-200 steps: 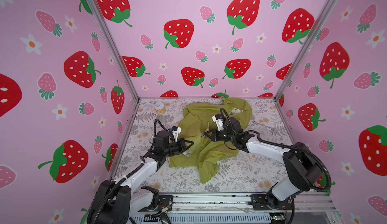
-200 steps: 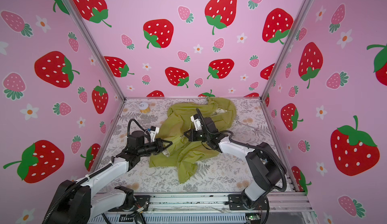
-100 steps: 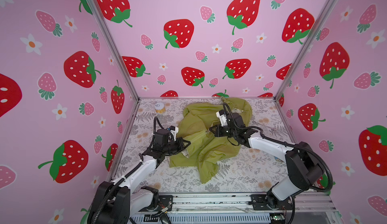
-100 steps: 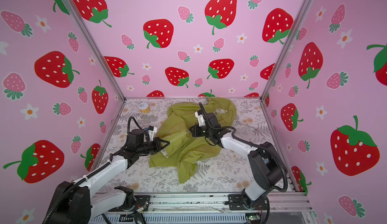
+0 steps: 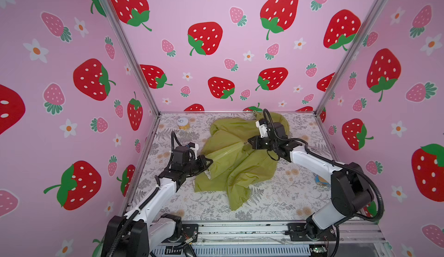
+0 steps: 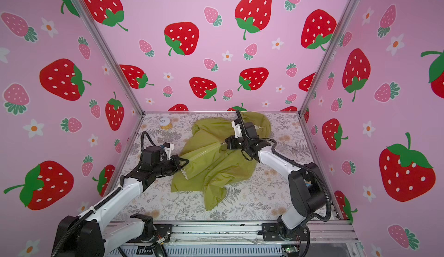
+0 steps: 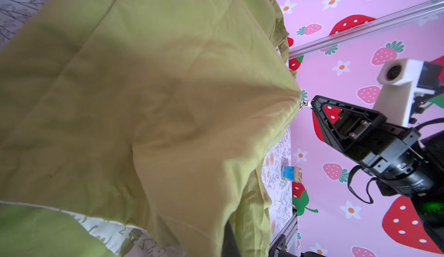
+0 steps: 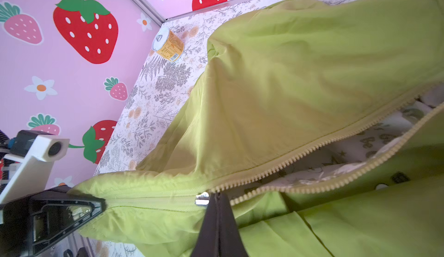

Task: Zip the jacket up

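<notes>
Off the far left corner of the jacket (image 5: pixel 236 164), which lies crumpled across the middle of the tabletop (image 5: pixel 283 195), a small yellow can (image 5: pixel 183 124) stands clear of the cloth. At the jacket's left edge the left claw (image 5: pixel 210 162) is pinched shut on the hem, right where the zipper (image 5: pixel 225 151) begins. The right wrist view shows its tips (image 8: pixel 97 204) biting the green fabric at that end.

From there the zipper runs taut and closed up to the silver pull (image 8: pixel 201 199), roughly at the jacket's middle. The right claw (image 5: pixel 249 143) is clamped shut on that pull, as both wrist views show.

To the right of the pull, the two tooth rows (image 8: pixel 312 151) stand apart in a widening V, with the cream patterned lining (image 8: pixel 336 164) showing between them. The right arm hides part of this opening in both top views, so where the zipper stops cannot be told. Well off the jacket's right side lies a blue tin (image 7: pixel 290 173).

The task looks partly done: the lower stretch is zipped, and the open V toward the upper end is left to close. That calls for drawing the pull further while the hem is held tight.
</notes>
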Motion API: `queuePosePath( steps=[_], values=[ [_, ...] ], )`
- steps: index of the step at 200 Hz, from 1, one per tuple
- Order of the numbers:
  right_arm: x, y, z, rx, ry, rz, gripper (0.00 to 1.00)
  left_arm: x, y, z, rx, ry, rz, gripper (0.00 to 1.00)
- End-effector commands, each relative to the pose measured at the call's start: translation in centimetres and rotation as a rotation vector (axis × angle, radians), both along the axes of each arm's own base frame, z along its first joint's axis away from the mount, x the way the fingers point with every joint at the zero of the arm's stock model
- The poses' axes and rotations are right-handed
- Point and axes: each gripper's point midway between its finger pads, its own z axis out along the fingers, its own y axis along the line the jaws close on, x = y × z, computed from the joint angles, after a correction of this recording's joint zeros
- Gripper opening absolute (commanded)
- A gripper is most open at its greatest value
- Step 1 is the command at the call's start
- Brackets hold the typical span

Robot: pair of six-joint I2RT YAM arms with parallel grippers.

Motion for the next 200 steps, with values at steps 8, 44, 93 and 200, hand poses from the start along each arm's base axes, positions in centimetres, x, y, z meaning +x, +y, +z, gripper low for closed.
queuePosePath(
  steps=[8,44,93,200],
  values=[
    [2.5,-2.0,1.7,-0.035,-0.062,-0.071,0.00,0.7,1.3,0.7,0.044,-0.006,0.038,0.00],
    [4.3,-3.1,2.4,-0.041,-0.078,-0.118,0.00,1.1,2.1,1.2,0.066,-0.013,0.060,0.00],
    [7.3,-4.8,4.5,-0.057,-0.124,-0.197,0.00,2.7,4.1,2.5,0.094,-0.024,0.125,0.00],
    [13.0,-9.8,8.0,-0.014,-0.174,-0.345,0.00,6.8,8.3,7.9,0.152,-0.096,0.245,0.00]
  ],
)
